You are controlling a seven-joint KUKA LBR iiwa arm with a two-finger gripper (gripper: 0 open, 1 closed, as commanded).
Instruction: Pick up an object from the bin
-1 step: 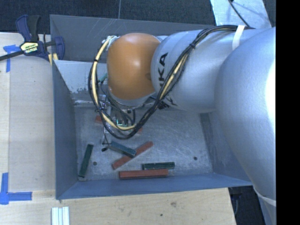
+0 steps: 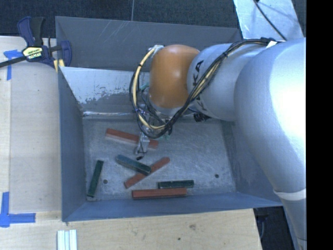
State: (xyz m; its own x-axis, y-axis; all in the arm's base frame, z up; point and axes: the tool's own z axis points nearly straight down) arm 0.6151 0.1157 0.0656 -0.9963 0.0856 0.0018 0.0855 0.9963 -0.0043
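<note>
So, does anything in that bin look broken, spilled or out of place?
Nothing looks damaged or spilled. Red and dark green bars lie scattered flat in the bin; one dark green bar overlaps a red bar near the hand.

Arm (image 2: 260, 87): thick, smooth, rounded silver-grey casing, with a pale seam band low on the largest segment. Dark lettering (image 2: 197, 78) on the wrist segment, partly crossed by cables (image 2: 139, 82). Orange cover (image 2: 169, 77): glossy dome at the wrist. The cables are yellow, black and white, looped round the cover and bundled beneath. Gripper (image 2: 141, 149): small, grey metal.
</note>
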